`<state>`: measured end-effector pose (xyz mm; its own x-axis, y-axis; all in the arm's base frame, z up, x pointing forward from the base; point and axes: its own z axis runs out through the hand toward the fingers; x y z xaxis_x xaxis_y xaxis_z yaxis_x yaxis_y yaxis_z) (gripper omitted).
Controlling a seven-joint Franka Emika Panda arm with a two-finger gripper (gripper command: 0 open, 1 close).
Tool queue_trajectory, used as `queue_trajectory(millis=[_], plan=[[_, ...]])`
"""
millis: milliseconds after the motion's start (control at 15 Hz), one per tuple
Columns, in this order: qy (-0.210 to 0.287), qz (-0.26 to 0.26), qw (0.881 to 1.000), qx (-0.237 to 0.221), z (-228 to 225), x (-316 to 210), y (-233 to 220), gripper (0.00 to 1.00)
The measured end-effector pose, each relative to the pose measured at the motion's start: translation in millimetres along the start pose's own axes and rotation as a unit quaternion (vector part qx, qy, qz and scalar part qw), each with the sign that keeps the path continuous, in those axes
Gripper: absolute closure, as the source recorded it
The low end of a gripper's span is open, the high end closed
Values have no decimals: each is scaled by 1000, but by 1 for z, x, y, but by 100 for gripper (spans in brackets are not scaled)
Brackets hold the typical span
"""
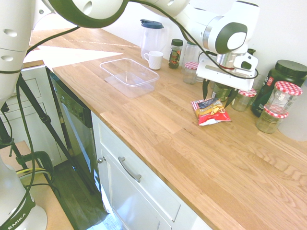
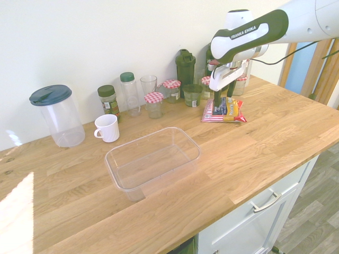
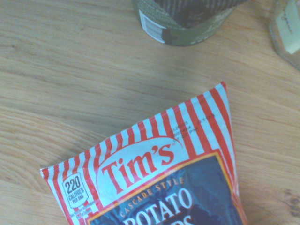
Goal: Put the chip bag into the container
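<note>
I've got the gripper [image 1: 218, 94] pointing down with fingers spread apart just above the Tim's chip bag [image 1: 211, 111], which lies flat on the countertop [image 1: 182, 143], untouched.

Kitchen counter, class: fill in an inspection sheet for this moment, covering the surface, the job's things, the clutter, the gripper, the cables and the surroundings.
Surface: wooden countertop, dry, no spills seen.
Job's things: chip bag lies flat on the wood near the jars; the container stands empty, apart from it.
Clutter: white mug, lidded clear pitcher, spice jar, dark shaker bottle, jars with red-checked lids along the wall.
Gripper: gripper open, pointing down over the bag, holding nothing.
Cables: black cable runs along the arm, clear of the worktop.
Surroundings: white drawer fronts below the counter, plain wall behind.
</note>
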<state>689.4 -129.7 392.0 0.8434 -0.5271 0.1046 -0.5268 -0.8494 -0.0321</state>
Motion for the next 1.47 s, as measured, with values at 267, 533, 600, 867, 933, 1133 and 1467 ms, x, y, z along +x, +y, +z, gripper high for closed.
queue_trajectory(millis=[267, 533, 600, 867, 933, 1133, 1467], plan=[[-5, -8, 1000, -1, 7, -5, -11, 100], [-9, -6, 1000, -5, 14, -6, -10, 100], [-9, -5, 1000, -6, 17, -6, -9, 100], [-9, -1, 1000, -7, 27, -9, -5, 100], [-8, 1, 1000, -8, 26, -9, -4, 100], [-1, 4, 1000, -4, 16, -18, 2, 100], [12, -3, 1000, 4, -30, -80, -9, 100]])
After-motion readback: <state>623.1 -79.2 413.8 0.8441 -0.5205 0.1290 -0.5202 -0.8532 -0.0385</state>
